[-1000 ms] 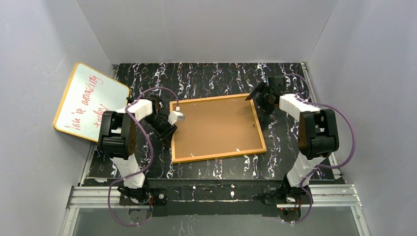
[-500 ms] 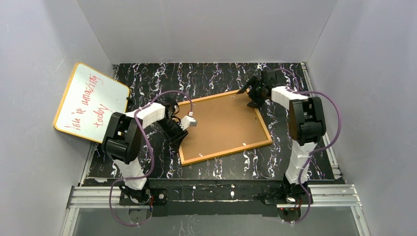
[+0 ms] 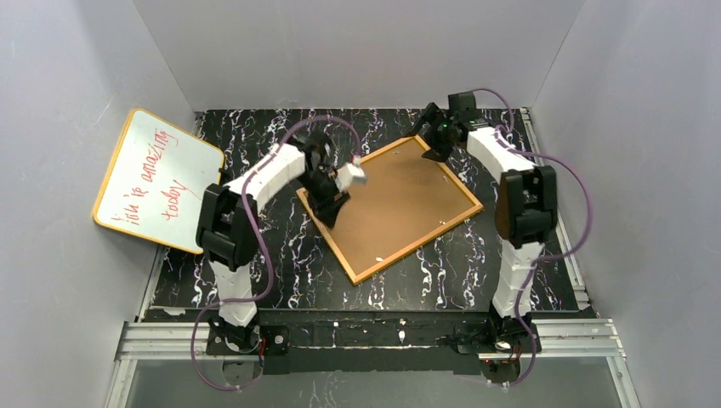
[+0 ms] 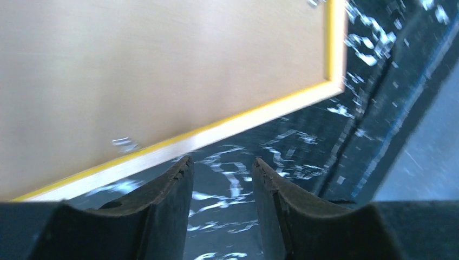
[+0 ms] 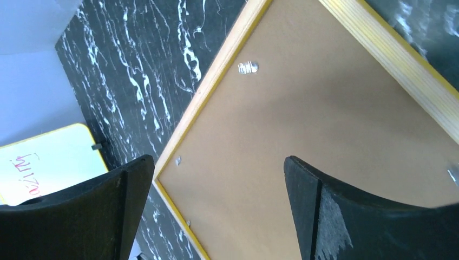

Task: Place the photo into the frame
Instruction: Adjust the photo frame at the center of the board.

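The frame point(image 3: 418, 243) is lying flat on the black, white-veined desk point(image 3: 425, 289), turned cornerwise so that one corner is pointing at the arm bases and the opposite one at the back wall. It is resting back-side up: a plain brown backing board point(image 3: 400, 200) is filling the space inside the thin yellow-orange border, with small metal tabs point(image 5: 248, 67) sitting along the inner edge.

The left gripper point(image 3: 330, 212) is hanging at the frame's left corner. In the left wrist view point(image 4: 219, 162) its jaws are standing partly apart with nothing between them, only bare desk showing in the gap, and the frame's yellow edge point(image 4: 227, 127) is running just beyond the fingertips point(image 4: 176, 184).

The right gripper point(image 3: 429, 140) is hovering at the frame's far corner. Its jaws are spread wide and gripping nothing; in the right wrist view point(image 5: 216, 216) the backing board is showing in the gap between the two fingers point(image 5: 103, 211). Whether they are touching the frame cannot be told.

Well to the left of the frame, a yellow-edged whiteboard point(image 3: 157, 174) with red writing is leaning against the side wall.
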